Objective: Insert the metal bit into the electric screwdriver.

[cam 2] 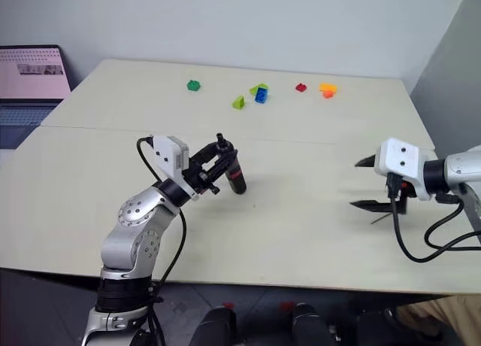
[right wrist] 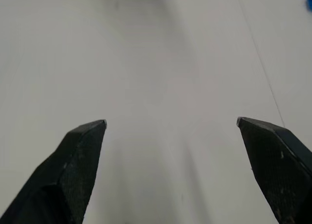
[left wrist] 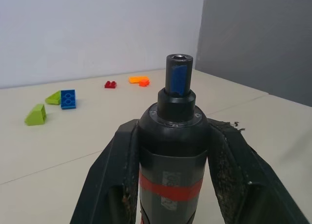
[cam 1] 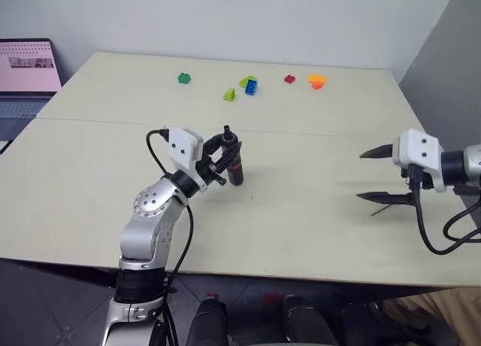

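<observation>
My left gripper (cam 1: 225, 162) is clamped tight on the electric screwdriver (cam 1: 235, 165), its two black fingers (left wrist: 109, 180) pressed against either side of the barrel, above the pale matte surface (cam 1: 301, 210). From the wrist, the screwdriver's lower body is cut off between my fingers; I see a smooth dark cylinder with a red band, a ring of small screws on the shoulder, and a narrower collar ending in a round socket. Whether anything sits in that socket is hard to make out.

My right gripper (cam 1: 372, 177) hangs over the surface's right side, well apart from the screwdriver, its pointed, finely textured fingers (right wrist: 80, 170) spread wide with nothing between them.

I can't pick out the metal bit.

Farther back, a seam crosses the surface. Beyond it lie small plastic bricks: a green one (cam 1: 184, 78), a lime wedge (cam 1: 229, 95), a blue block (cam 1: 250, 87), a red one (cam 1: 289, 79) and an orange one (cam 1: 316, 80). At the far left a laptop (cam 1: 28, 75) is cut off by the frame edge.
</observation>
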